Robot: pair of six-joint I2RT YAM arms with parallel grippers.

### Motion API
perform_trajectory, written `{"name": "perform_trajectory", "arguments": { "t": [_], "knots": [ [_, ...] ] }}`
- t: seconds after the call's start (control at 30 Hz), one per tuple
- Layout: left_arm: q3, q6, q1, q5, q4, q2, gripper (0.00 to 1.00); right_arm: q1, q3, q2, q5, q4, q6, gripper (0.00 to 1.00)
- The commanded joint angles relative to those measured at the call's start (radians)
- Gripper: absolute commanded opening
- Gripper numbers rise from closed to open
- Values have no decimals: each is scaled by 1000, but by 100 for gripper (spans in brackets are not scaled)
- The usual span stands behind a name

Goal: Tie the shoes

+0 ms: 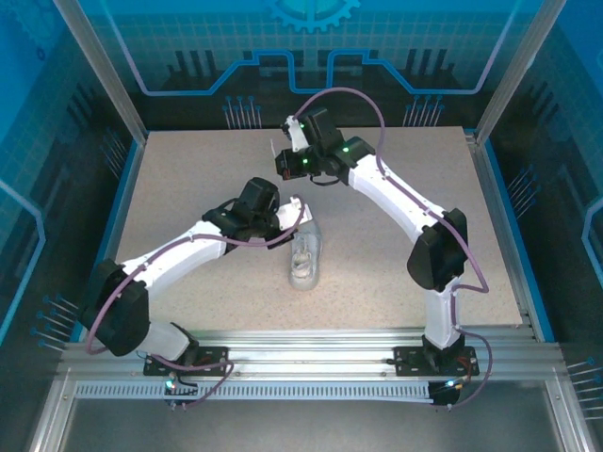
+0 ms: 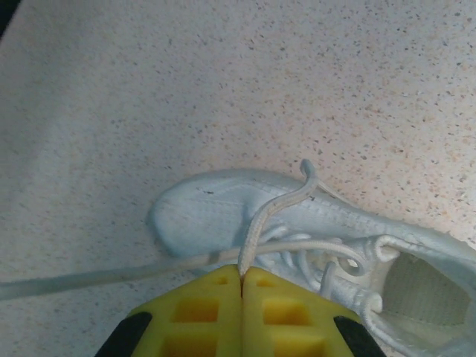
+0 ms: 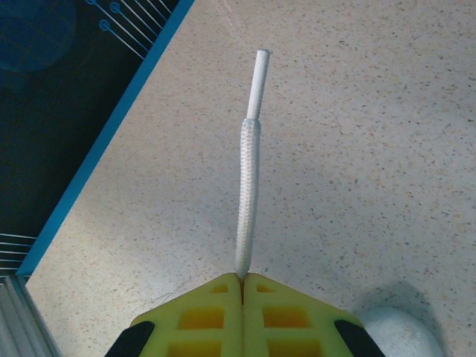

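Yellow-padded left hand [image 2: 242,277] and right hand [image 3: 242,277], each clamped tight on a white lace [image 2: 262,219].
Bench [image 1: 188,188] carries the white sneaker [image 2: 223,204] near its middle, just under the left hand. Each lace is caught only at the hand's very tip, so a hard pull could slip it free or drag the light shoe. No brand or writing is legible.

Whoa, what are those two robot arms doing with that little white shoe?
They are working on tying it. The white sneaker sits on the table. The left gripper is shut on one lace close to the sneaker. The right gripper, farther back on the table, is shut on a lace end whose tip pokes out past its fingers. No bow shows yet.
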Motion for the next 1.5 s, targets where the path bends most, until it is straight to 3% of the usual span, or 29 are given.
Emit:
{"name": "perform_trajectory", "arguments": {
  "t": [0.0,0.57,1.07,1.47],
  "knots": [
    [24,57,-5,-6,19,-18,0,16,56,18,-43,10,14,0],
    [144,-211,36,59,-95,138,0,5,-22,-3,9,13,-6,0],
    [143,-417,86,150,-27,192,33,-10,-97,-45,-10,70,19,0],
    [-42,-665,165,279,225,89,42,-21,-138,-61,3,99,39,0]
  ]
}}
